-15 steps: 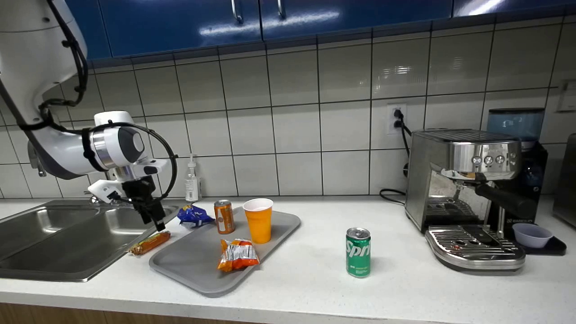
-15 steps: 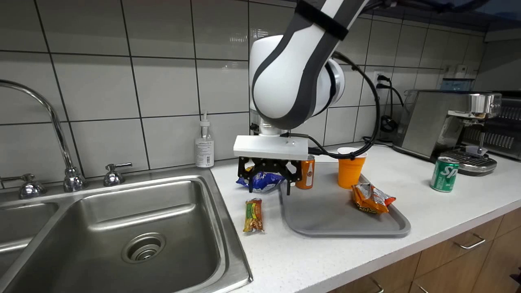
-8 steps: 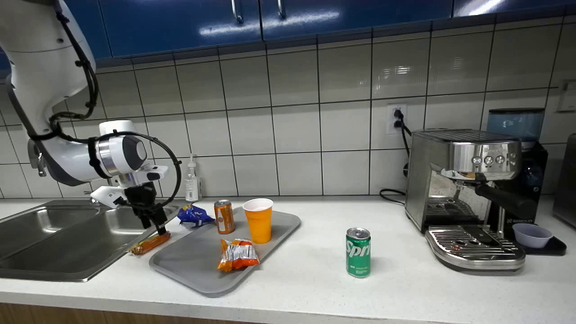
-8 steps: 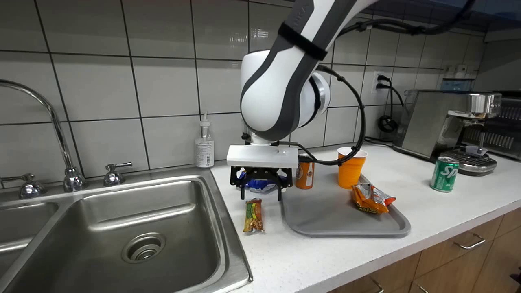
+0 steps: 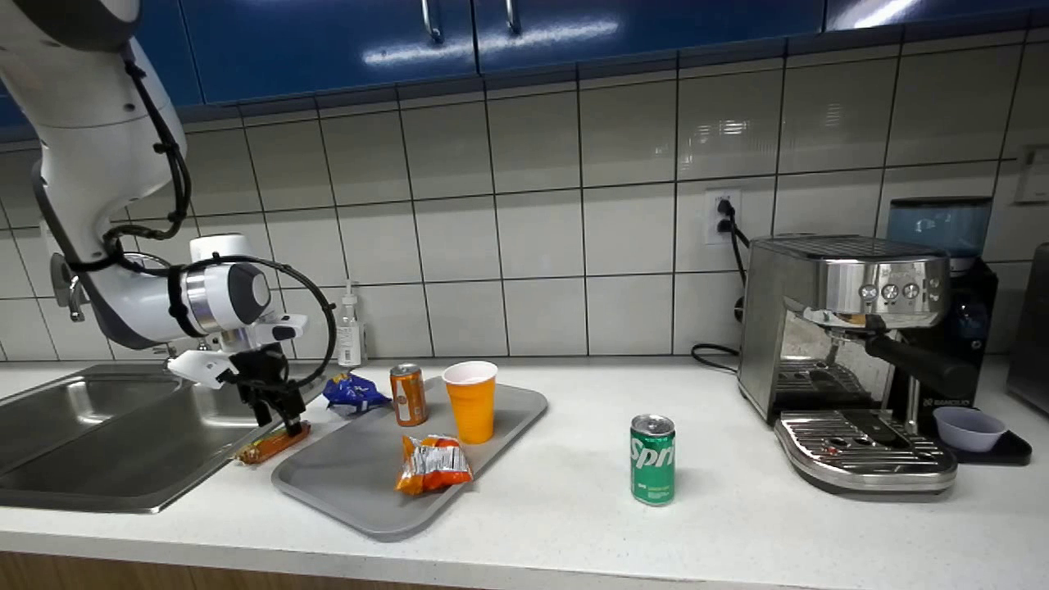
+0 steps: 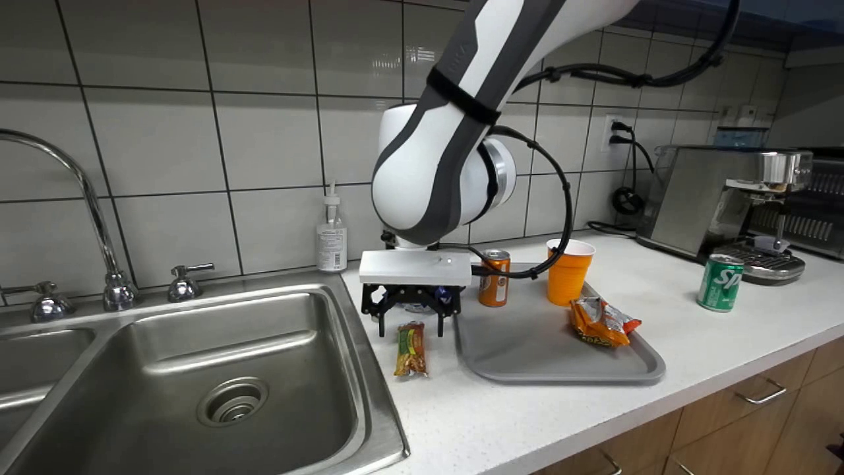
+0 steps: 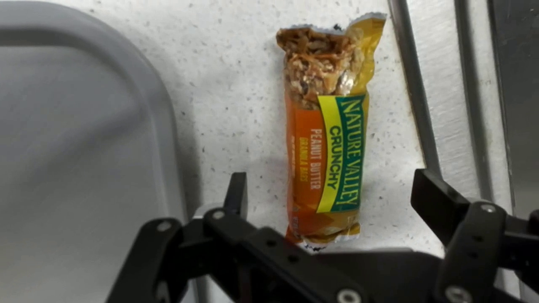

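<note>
Beside the flat grey plastic tray (image 6: 527,363), I saw the stainless-steel double-basin sink (image 6: 378,396). Off the tray's sink side I had my black two-fingered gripper (image 6: 411,329) low, its jaws spread wide. On the tray stood a tapered orange plastic cup (image 6: 568,280) and a cylindrical orange metal can (image 6: 493,289). The granola bar (image 7: 326,160) in its shiny orange, yellow and green wrapper lay just off the tray, toward the sink; my wrist view showed it between the jaws, apart from both.
</note>
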You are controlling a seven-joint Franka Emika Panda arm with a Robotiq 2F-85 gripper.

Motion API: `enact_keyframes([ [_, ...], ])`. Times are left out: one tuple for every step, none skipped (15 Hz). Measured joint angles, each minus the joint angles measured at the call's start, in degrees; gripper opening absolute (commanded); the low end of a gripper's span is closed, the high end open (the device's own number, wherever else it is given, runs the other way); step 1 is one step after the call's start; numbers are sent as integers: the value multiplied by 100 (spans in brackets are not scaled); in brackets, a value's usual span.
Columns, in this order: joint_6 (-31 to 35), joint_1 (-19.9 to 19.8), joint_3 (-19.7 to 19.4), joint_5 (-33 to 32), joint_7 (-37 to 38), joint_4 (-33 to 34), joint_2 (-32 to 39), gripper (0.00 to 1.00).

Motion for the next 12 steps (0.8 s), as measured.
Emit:
enact_keyframes([
  [-14,1,6,35,-52,38,39,100],
  [-25,2,6,65,-94,72,75,75],
  [-38,2,6,89,-133,102,103,73],
  [-46,2,6,115,-173,130,126,66],
  [-52,2,6,144,-214,152,144,56],
  [-57,3,6,177,-250,172,162,49],
  [-61,2,6,212,-285,190,179,40],
  [-64,2,6,240,-307,202,192,34],
  [-66,2,6,253,-321,212,202,25],
  [-68,3,5,266,-330,217,205,19],
  [-68,3,5,277,-335,222,205,17],
  [-68,2,4,279,-336,227,205,17],
])
